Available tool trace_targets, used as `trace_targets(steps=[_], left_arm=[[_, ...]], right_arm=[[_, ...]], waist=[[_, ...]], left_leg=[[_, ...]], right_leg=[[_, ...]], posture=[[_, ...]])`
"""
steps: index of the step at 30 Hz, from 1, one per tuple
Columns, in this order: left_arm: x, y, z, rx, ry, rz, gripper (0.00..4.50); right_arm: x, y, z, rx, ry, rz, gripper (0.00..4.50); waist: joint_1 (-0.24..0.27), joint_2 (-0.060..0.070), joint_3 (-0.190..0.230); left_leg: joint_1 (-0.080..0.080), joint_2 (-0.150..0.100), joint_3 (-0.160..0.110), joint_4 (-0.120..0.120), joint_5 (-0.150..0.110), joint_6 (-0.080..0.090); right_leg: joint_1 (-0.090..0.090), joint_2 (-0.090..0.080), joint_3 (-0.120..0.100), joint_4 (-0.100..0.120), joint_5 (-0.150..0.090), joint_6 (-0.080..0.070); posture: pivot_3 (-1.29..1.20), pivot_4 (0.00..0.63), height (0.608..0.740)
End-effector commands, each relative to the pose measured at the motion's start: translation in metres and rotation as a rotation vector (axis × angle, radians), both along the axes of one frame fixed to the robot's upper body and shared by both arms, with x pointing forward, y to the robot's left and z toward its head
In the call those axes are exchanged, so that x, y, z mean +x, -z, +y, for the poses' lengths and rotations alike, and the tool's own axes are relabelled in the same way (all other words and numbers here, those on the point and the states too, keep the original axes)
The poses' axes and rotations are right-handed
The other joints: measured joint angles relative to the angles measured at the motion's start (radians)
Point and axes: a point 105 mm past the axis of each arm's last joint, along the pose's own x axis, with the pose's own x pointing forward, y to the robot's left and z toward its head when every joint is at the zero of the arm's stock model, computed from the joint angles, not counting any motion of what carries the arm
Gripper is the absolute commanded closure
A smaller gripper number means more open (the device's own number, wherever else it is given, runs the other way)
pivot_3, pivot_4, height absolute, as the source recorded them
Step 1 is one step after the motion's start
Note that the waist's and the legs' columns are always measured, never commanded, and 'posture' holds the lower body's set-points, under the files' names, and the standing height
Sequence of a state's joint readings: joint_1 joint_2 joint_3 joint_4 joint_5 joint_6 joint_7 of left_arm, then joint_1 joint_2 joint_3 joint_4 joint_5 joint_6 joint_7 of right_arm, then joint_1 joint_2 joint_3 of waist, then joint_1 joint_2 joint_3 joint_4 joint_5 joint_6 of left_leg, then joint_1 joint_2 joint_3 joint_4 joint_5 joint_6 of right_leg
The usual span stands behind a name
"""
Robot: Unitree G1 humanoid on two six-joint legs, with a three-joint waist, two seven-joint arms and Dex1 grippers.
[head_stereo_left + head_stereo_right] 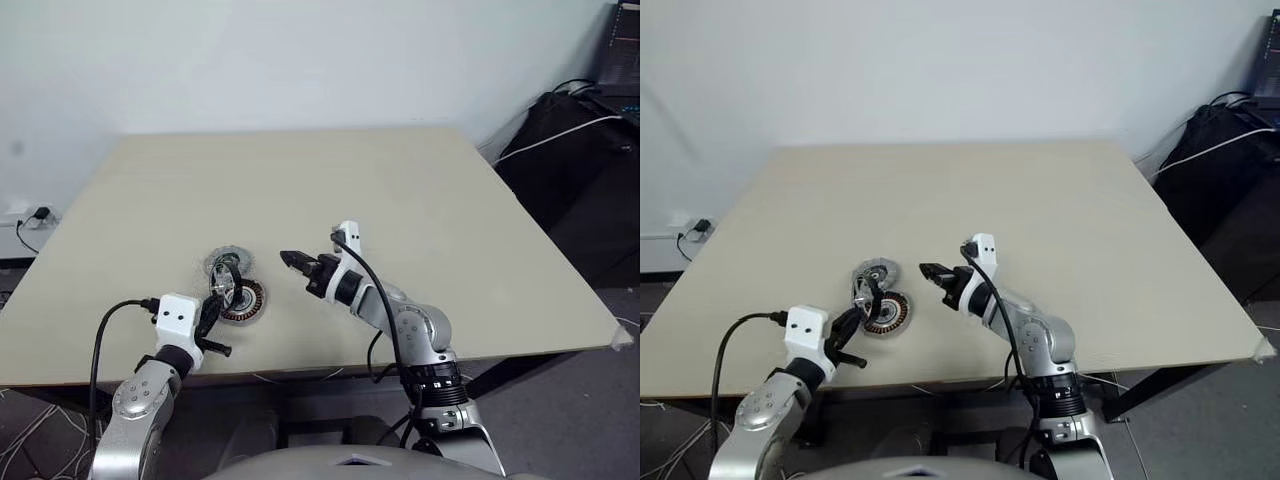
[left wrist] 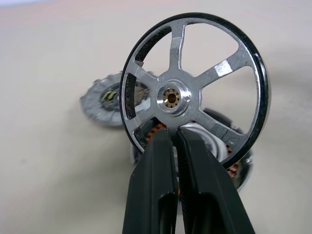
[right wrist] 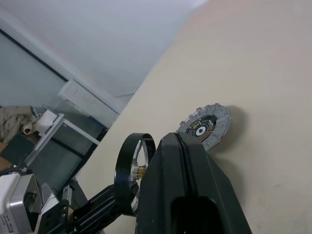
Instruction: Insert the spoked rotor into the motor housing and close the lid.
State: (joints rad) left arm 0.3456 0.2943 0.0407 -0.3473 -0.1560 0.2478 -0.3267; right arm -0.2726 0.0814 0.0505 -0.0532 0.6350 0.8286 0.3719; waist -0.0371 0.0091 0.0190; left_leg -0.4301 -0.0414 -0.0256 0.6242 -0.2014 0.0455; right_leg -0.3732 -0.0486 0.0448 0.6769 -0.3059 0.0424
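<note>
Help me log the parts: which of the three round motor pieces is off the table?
The spoked rotor: the left gripper pinches a spoke and holds it upright. The copper-wound motor housing and the grey lid lie flat.

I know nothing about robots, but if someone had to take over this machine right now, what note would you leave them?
Left tool: shut on the silver spoked metal rotor, pinching one spoke and holding the wheel upright above the table.
Right tool: shut, empty, hovering beside the parts.
The round copper-wound motor housing lies flat on the beige table, just below the held rotor.
The light-grey notched metal lid lies on the table just beyond the housing, dark centre up.
Done: rotor picked up.
Left: seat the rotor in the housing, then put the lid on.
</note>
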Motion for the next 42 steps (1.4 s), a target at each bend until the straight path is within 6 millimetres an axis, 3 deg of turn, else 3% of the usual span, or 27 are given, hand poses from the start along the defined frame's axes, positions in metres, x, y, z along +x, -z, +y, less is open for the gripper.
trace_targets(steps=[1,21,42], left_arm=[[0.009,-0.014,-0.003,0.040,0.048,-0.037,4.48],[0.015,0.001,-0.003,0.100,0.106,0.088,4.48],[0.015,-0.003,0.006,0.106,0.050,0.071,4.48]], right_arm=[[0.003,-0.019,0.005,0.048,-0.003,-0.063,4.50],[0.004,-0.019,-0.003,0.053,0.040,-0.064,4.50],[0.004,-0.020,-0.002,0.056,0.041,-0.066,4.50]], waist=[[0.000,0.000,0.000],[0.000,0.000,0.000],[-0.001,0.000,0.000]], left_leg=[[0.000,0.000,0.000,0.000,0.000,0.000],[0.001,0.000,-0.001,-0.002,0.001,-0.002],[0.001,0.000,-0.001,-0.002,0.001,-0.002]], right_leg=[[0.000,0.000,0.000,0.000,0.000,0.000],[0.000,0.001,0.000,0.000,0.002,0.003],[-0.001,0.001,0.000,0.000,0.001,0.002]], posture=[[0.00,0.000,0.740],[0.00,0.000,0.740],[0.00,0.000,0.740]])
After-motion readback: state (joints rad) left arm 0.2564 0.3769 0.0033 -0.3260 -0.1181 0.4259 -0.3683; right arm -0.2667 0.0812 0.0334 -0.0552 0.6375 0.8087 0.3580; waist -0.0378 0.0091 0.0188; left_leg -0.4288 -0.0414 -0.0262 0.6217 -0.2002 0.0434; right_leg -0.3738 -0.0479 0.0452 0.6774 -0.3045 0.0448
